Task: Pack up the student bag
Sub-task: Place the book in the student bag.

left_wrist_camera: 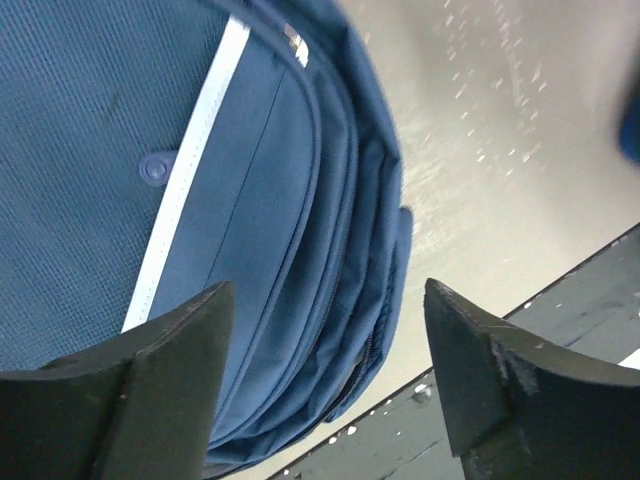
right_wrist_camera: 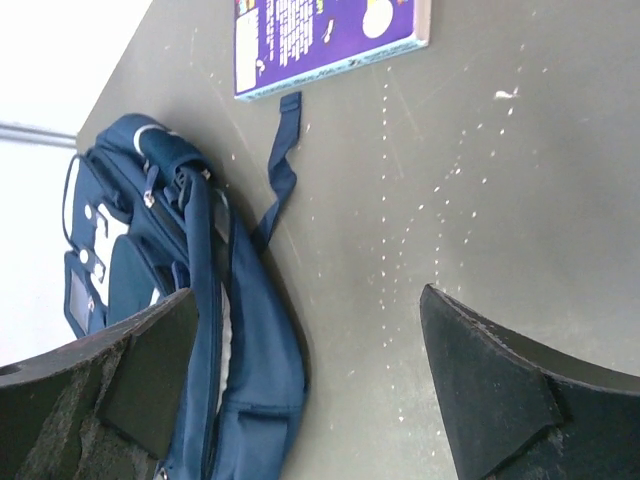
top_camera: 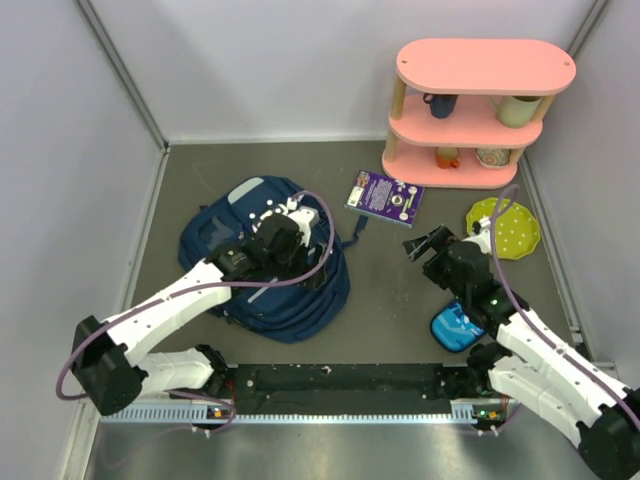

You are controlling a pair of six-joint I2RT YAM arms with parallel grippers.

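The student bag [top_camera: 290,300] is a navy backpack with white trims lying flat at the left-centre of the table. My left gripper [top_camera: 298,226] hovers open over its upper right part. In the left wrist view the gripper [left_wrist_camera: 330,370] has its jaws wide apart and empty above the bag's zipped edge [left_wrist_camera: 300,260]. My right gripper [top_camera: 426,243] is open and empty over bare table to the right of the bag. In the right wrist view the gripper [right_wrist_camera: 310,370] has the bag [right_wrist_camera: 235,360] lying left of its gap, with a loose strap [right_wrist_camera: 280,165] trailing toward a purple book [right_wrist_camera: 320,40].
The purple book [top_camera: 385,198] lies behind my right gripper. A green dotted plate [top_camera: 503,227] sits at the right. A small blue pencil case [top_camera: 458,327] lies under my right arm. A pink shelf [top_camera: 470,110] with cups and bowls stands at the back right.
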